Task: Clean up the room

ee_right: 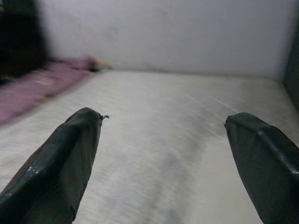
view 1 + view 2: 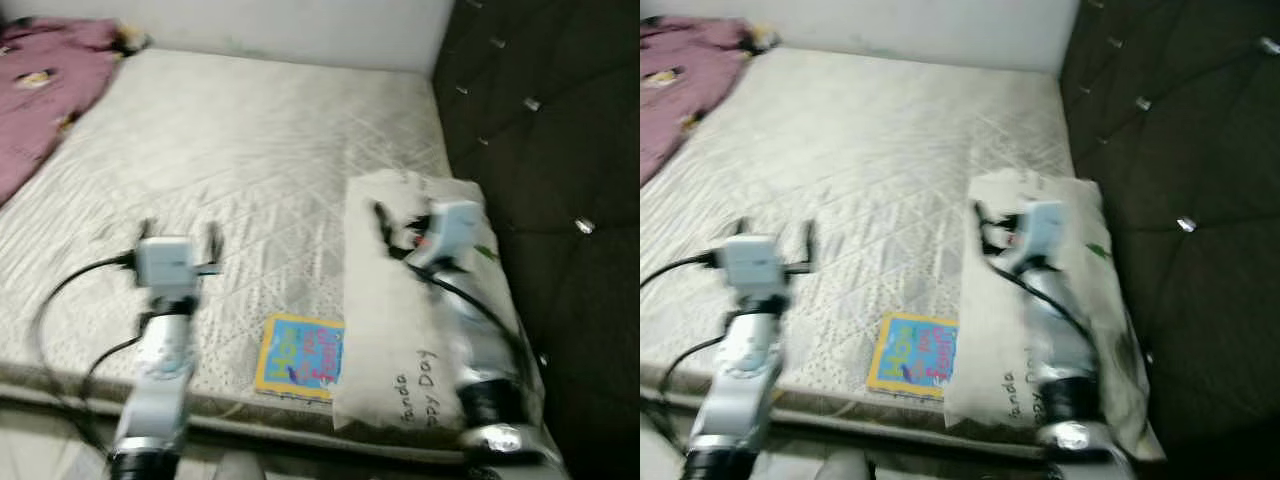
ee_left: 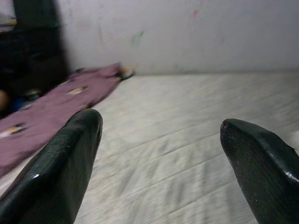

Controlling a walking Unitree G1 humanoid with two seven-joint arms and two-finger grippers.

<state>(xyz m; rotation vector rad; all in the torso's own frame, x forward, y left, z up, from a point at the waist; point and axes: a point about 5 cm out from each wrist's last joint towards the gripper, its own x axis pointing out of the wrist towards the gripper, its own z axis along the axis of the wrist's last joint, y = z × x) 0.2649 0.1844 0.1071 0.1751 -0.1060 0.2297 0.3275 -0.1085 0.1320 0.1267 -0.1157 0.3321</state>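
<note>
far left: purple blanket [image 2: 45,95], soft patterned fabric, bunched at the mattress corner by the wall. looks dumped, not folded, so likely a cleanup item.

mattress [image 2: 260,150]: bare, pale, quilted in a diamond stitch, flat. no sheet on it.

left gripper [image 2: 180,240] hovers over the near-left part of the mattress, fingers spread wide in the left wrist view, nothing between them. pointed toward the blanket and wall, well apart from both.

centre near edge: small book [image 2: 298,356], flat, square, yellow border with blue cover and coloured lettering. lies on the mattress just beside the pillow's left edge, between the two arms. probably the easiest pick, but thin and flat, so it'd need an edge grab or a slide to the mattress edge.

right: pillow [image 2: 400,320], long, cream, soft, printed text along it, laid lengthwise against the dark tufted headboard [image 2: 550,200]. right gripper [image 2: 385,235] sits above the pillow's far end, fingers parted and empty in the right wrist view.

judgement: approach stage, nothing grasped yet. head views are blurred.
</note>
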